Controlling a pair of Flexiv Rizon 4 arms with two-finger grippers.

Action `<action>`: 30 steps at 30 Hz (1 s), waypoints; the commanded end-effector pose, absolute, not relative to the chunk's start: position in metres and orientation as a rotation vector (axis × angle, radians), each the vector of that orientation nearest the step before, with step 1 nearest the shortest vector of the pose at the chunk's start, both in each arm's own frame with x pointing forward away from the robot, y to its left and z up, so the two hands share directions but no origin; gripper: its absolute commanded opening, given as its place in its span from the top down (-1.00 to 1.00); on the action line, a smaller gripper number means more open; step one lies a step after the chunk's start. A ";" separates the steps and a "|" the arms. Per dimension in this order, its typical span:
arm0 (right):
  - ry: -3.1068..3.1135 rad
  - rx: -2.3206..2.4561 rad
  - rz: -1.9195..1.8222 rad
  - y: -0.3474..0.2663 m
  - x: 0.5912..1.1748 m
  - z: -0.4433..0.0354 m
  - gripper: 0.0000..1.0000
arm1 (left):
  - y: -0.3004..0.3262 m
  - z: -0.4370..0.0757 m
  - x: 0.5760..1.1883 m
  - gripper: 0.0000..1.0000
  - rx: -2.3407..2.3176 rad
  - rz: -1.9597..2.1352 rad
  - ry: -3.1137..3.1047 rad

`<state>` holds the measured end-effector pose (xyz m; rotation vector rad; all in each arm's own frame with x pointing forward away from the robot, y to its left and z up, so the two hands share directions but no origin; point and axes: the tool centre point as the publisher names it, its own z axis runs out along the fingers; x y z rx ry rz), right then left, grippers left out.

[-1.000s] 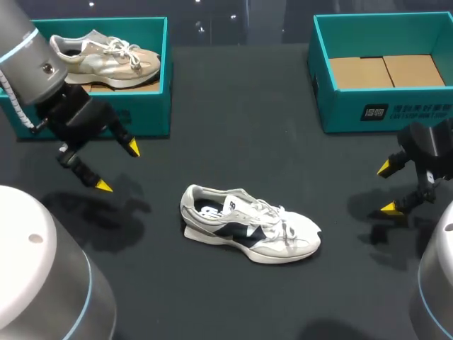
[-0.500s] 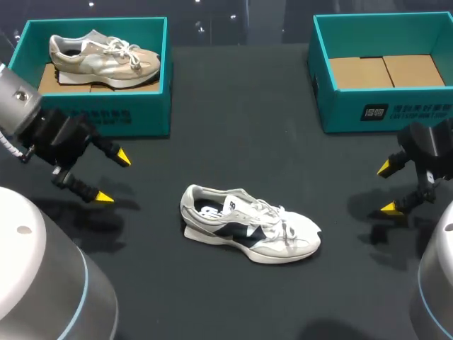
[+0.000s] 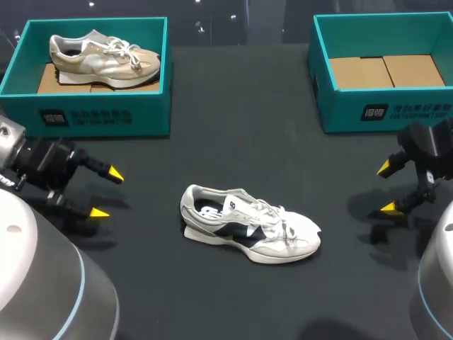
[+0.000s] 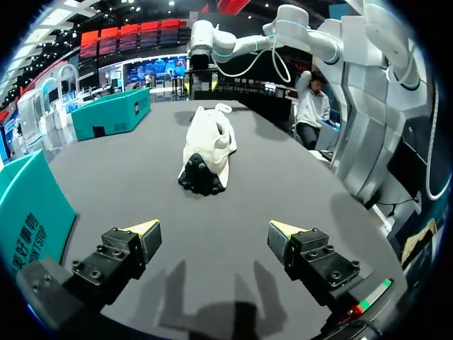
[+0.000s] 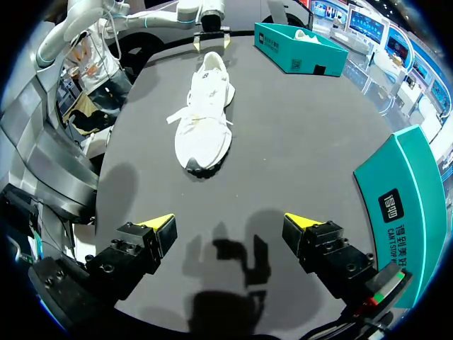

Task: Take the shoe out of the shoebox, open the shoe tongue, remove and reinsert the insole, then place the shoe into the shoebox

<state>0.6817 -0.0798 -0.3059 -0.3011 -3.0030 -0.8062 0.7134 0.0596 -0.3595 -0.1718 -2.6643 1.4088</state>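
Now on the dark table (image 3: 233, 106), below teal shoeboxes at upper left (image 3: 92, 117) and upper right (image 3: 382, 110), the white-and-navy shoe (image 3: 251, 227) lies at lower centre, well apart from the left gripper (image 3: 107, 193) and right gripper (image 3: 386, 188), both released, at the frame's edges.

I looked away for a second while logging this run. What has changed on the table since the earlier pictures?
The left tool drew back from the left shoebox toward the robot, open and empty throughout. Nothing was grasped or released. The right tool, the white shoe and the beige shoe stayed put.
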 end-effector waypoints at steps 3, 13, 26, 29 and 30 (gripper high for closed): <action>-3.006 -0.304 -0.802 -0.079 0.680 -0.306 -1.00 | 0.060 -0.370 0.717 -1.00 -0.128 1.472 -2.668; -3.006 -0.304 -0.802 -0.079 0.680 -0.306 -1.00 | 0.065 -0.384 0.725 -1.00 -0.098 1.606 -2.627; -3.006 -0.304 -0.802 -0.079 0.680 -0.306 -1.00 | 0.059 -0.393 0.737 -1.00 -0.099 1.652 -2.581; -3.006 -0.304 -0.802 -0.079 0.680 -0.306 -1.00 | 0.054 -0.395 0.739 -1.00 -0.109 1.649 -2.576; -3.006 -0.304 -0.802 -0.079 0.680 -0.306 -1.00 | 0.052 -0.396 0.740 -1.00 -0.113 1.648 -2.574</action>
